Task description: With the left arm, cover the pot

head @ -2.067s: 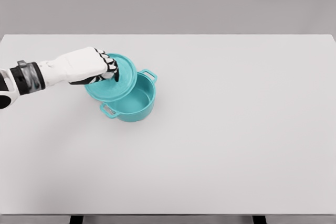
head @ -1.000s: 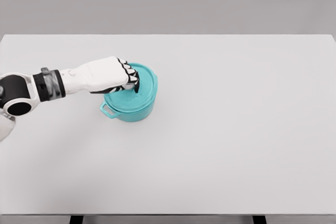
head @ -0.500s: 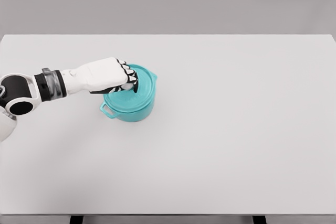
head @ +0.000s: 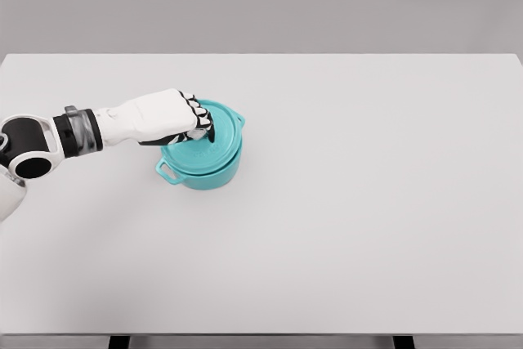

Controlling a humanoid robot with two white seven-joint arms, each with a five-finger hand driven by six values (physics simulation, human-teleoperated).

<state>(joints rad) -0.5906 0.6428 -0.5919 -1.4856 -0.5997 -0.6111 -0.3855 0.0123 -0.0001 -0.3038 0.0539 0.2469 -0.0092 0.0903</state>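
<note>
A teal pot (head: 203, 171) with two side handles stands on the white table (head: 368, 202), left of the middle. Its teal lid (head: 219, 138) lies on top of the pot and covers the opening, sitting nearly level. My left hand (head: 198, 126) reaches in from the left edge and is shut on the lid's knob, with the fingers curled over the lid's centre. The knob itself is hidden under the fingers. The right arm does not show.
The pot's near handle (head: 168, 172) sticks out toward the front left, and the far handle (head: 239, 120) peeks out at the back right. The table's front edge runs along the bottom of the view.
The hand carried the tilted lid from the pot's left rim rightward over the pot and lowered it. Over the last half second the lid settled flatter onto the rim.
</note>
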